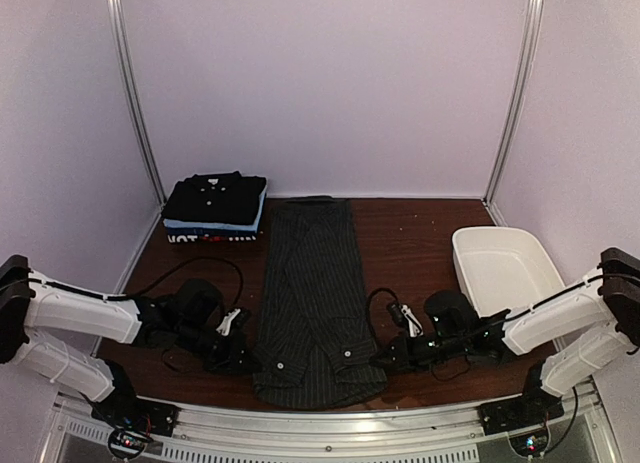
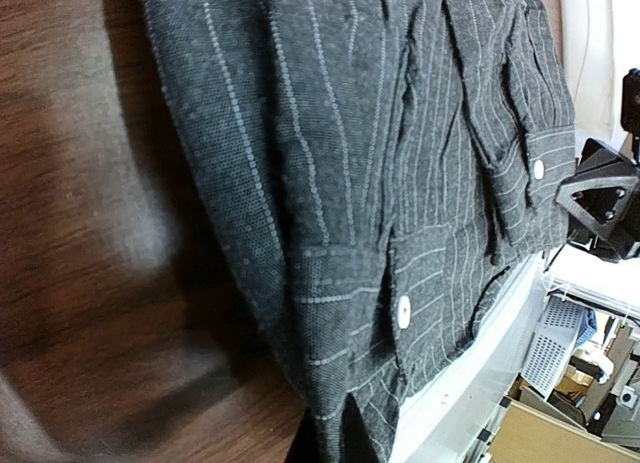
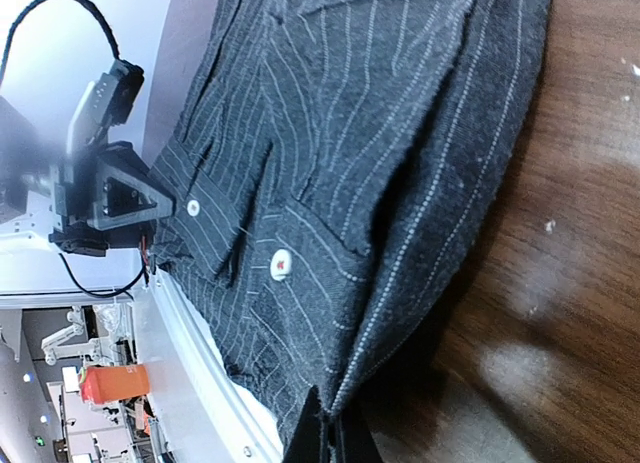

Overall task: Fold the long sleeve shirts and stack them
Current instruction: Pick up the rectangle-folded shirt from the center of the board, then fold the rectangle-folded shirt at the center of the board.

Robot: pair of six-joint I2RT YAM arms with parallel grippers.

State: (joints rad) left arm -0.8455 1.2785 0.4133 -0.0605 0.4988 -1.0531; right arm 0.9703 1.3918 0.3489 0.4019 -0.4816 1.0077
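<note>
So there's one charcoal pinstriped shirt [image 1: 315, 293] laid out as a long narrow strip down the middle of the table [image 1: 410, 243], collar end at the back, two white cuff buttons [image 1: 347, 352] showing near the front. Two arms are on it: the left gripper [image 1: 243, 361] is clamped on the near left corner of the hem and the right gripper [image 1: 383, 360] is pinched on the near right corner. One stack of folded shirts [image 1: 215, 211] sits back left, black on top, light blue under it; can't count the rest. One white tub [image 1: 505, 268] sits on the right.
</note>
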